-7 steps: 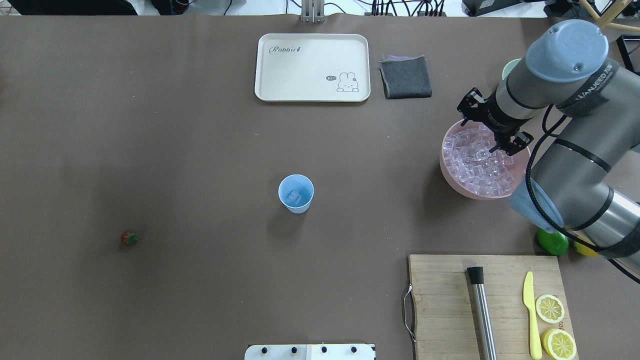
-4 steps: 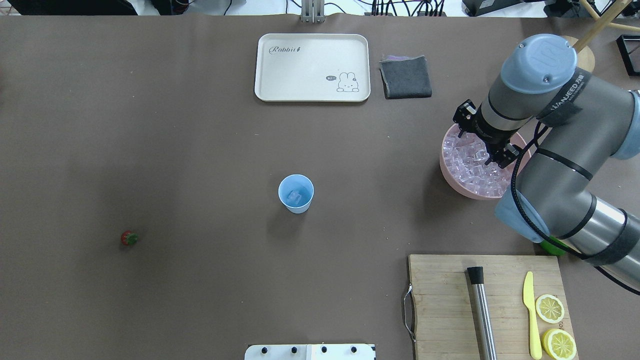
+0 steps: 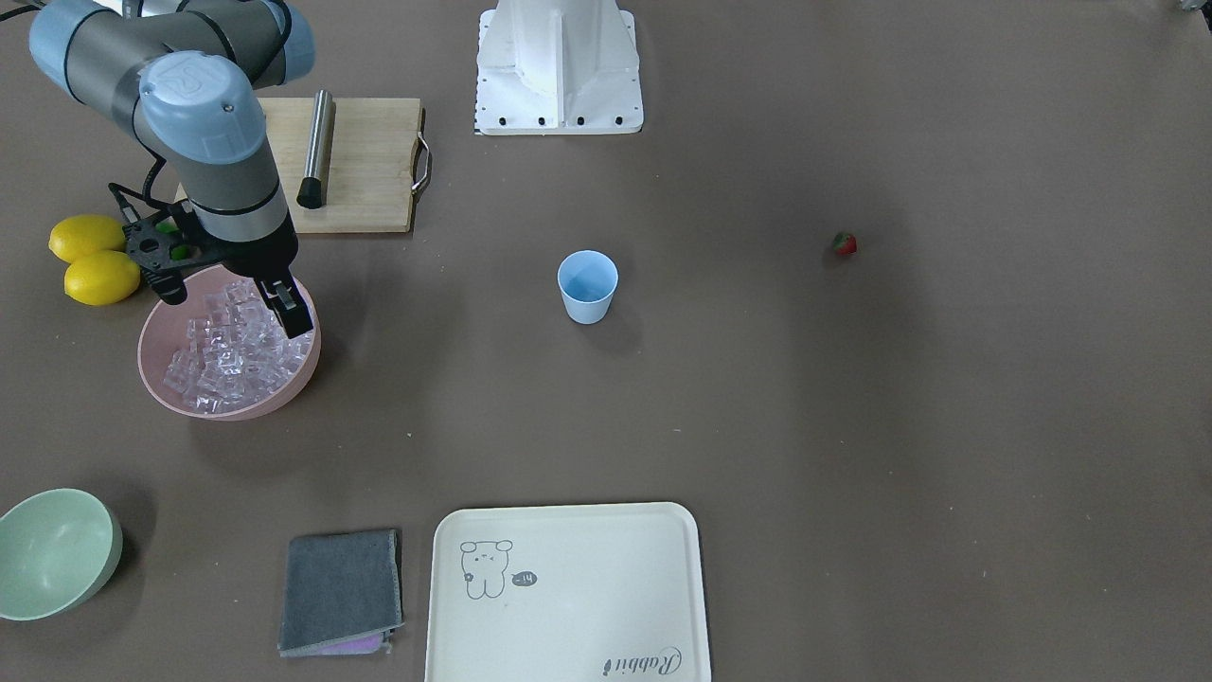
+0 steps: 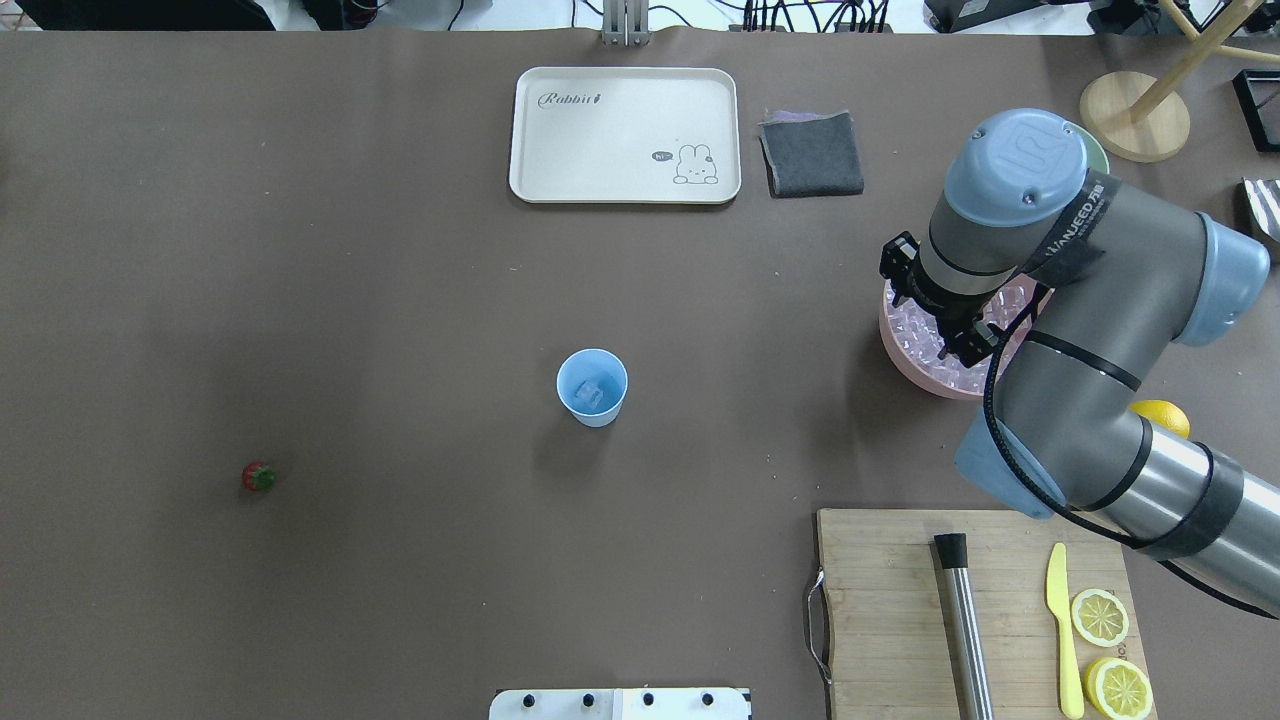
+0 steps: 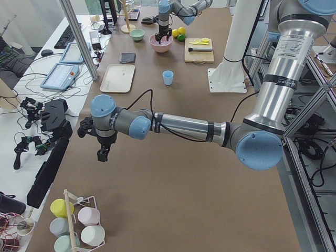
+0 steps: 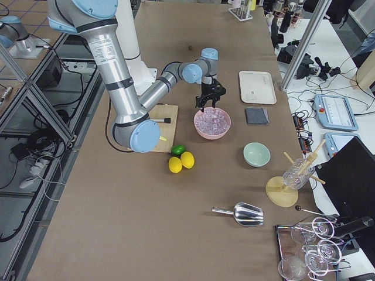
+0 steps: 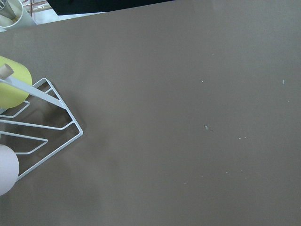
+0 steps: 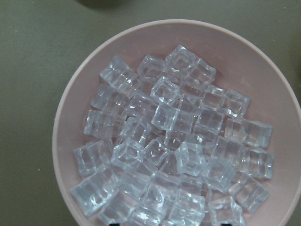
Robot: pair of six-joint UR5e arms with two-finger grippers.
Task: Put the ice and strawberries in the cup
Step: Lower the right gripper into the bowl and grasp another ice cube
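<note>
The light-blue cup (image 4: 592,386) stands upright mid-table with one ice cube (image 4: 590,393) inside it. A pink bowl (image 3: 161,379) at the robot's right is heaped with ice (image 8: 174,141). My right gripper (image 3: 232,301) hangs open just over that ice, fingers spread wide with nothing between them; from overhead its wrist hides most of the bowl (image 4: 900,350). The strawberry (image 4: 258,477) lies alone on the table far to the cup's left. My left gripper (image 5: 100,143) hovers above bare table near a cup rack, seen only from the side, so I cannot tell its state.
A cream tray (image 4: 625,135) and grey cloth (image 4: 811,153) lie at the far edge. The cutting board (image 4: 890,600) holds a muddler (image 4: 965,620), yellow knife (image 4: 1062,630) and lemon halves (image 4: 1100,617). Whole lemons (image 3: 90,256) and a green bowl (image 3: 52,549) flank the pink bowl.
The right arm has swung leftward over the pink bowl, carrying its open gripper toward the bowl's left side. Cup and strawberry have not moved.
</note>
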